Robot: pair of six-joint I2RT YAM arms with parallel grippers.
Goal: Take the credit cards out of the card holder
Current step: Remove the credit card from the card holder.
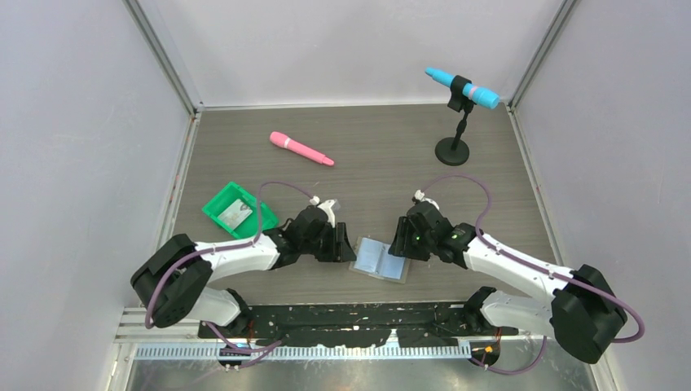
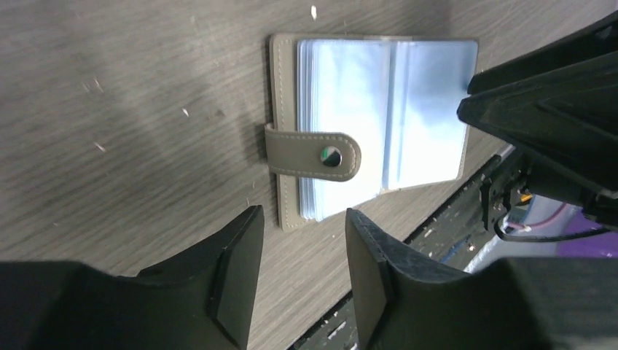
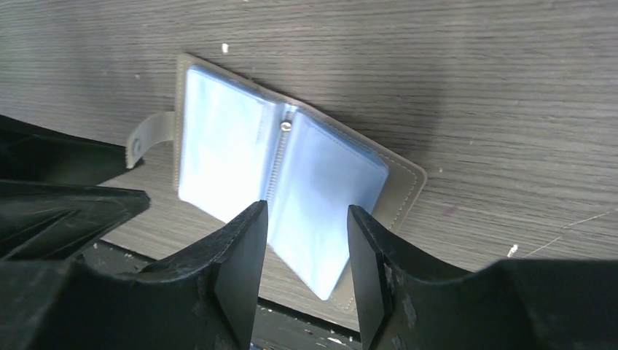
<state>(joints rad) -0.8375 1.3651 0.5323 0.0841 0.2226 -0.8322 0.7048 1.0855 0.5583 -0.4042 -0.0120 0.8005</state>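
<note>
Card holder (image 1: 381,260): laid open and flat on counter (image 1: 367,155) at six o'clock, close to the near edge, pale blue pockets (image 3: 218,153) upward. Credit cards not discernible within. Left gripper (image 2: 302,215) at its nine o'clock, right gripper (image 3: 306,210) at three, both with fingers parted, nothing held. Risk judged: the unpinned holder could be dragged or lifted whole if a pocket is pinched.

Card holder (image 2: 379,109) pocket contents indistinct

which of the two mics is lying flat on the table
The pink microphone: it lies loose on the table, while the blue microphone sits clipped in a black stand at the far right.
</note>
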